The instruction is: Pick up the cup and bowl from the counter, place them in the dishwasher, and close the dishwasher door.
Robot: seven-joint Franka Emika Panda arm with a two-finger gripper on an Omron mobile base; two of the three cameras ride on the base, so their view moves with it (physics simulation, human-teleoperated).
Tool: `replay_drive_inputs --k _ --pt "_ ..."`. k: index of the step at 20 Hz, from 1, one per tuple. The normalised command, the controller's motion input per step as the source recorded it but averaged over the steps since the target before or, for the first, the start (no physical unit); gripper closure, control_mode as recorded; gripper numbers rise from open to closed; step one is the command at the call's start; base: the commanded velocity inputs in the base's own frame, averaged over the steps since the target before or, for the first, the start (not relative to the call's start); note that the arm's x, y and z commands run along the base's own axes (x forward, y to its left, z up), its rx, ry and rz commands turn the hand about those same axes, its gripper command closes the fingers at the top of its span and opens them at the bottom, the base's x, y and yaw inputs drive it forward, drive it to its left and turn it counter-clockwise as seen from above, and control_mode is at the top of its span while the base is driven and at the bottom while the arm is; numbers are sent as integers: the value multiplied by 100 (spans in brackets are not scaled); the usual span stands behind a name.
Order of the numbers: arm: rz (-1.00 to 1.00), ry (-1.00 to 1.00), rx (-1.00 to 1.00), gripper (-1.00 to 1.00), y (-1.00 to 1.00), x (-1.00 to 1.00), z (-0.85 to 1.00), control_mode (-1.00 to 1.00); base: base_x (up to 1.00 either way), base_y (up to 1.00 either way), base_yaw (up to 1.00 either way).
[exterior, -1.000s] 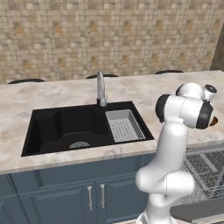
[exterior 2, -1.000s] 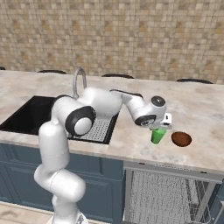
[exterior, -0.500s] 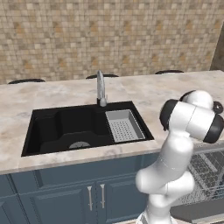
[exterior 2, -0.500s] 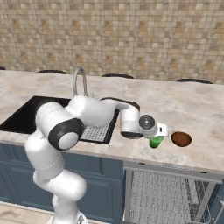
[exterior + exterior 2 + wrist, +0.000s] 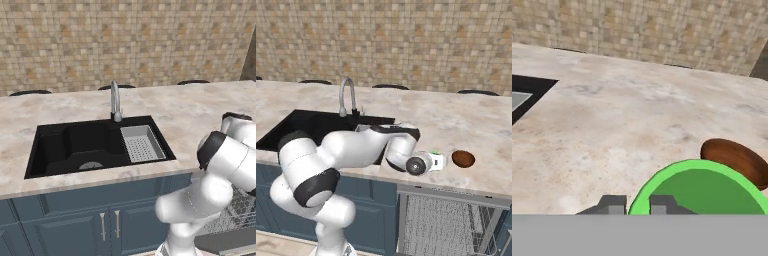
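My gripper [image 5: 637, 204] is shut on the rim of the bright green cup [image 5: 702, 192], one finger inside and one outside. The reddish-brown bowl [image 5: 737, 157] sits on the counter [image 5: 612, 125] just beyond the cup. From the right base view, the gripper [image 5: 439, 161] lies sideways near the counter's front edge. A sliver of the cup [image 5: 434, 152] shows above it, and the bowl [image 5: 463, 158] is a short way to its right. Below, the dishwasher [image 5: 441, 225] stands open with its wire rack showing, and its door [image 5: 225, 242] hangs down low.
A black sink [image 5: 95, 145] with a steel tap [image 5: 115, 102] and a grey strainer tray [image 5: 142, 143] sits left of the arm. Dark blue cabinet doors [image 5: 75, 225] run below the counter [image 5: 180, 110]. A tiled wall [image 5: 406, 45] backs it.
The arm's elbow has swung down and forward and the hand has turned onto its side. The cup stays in the grip, close to the same spot beside the bowl.
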Motion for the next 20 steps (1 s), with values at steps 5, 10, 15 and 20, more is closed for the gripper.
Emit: replay_drive_inputs --k 5,10,15,20 --pt "0 -23 0 100 0 -54 41 -100 0 0 0" --pt "0 -16 0 100 0 -45 48 -100 0 0 0" --pt "-2 -1 3 100 0 -29 31 -100 0 0 0" --pt "-2 0 10 100 0 -34 33 -100 0 0 0"
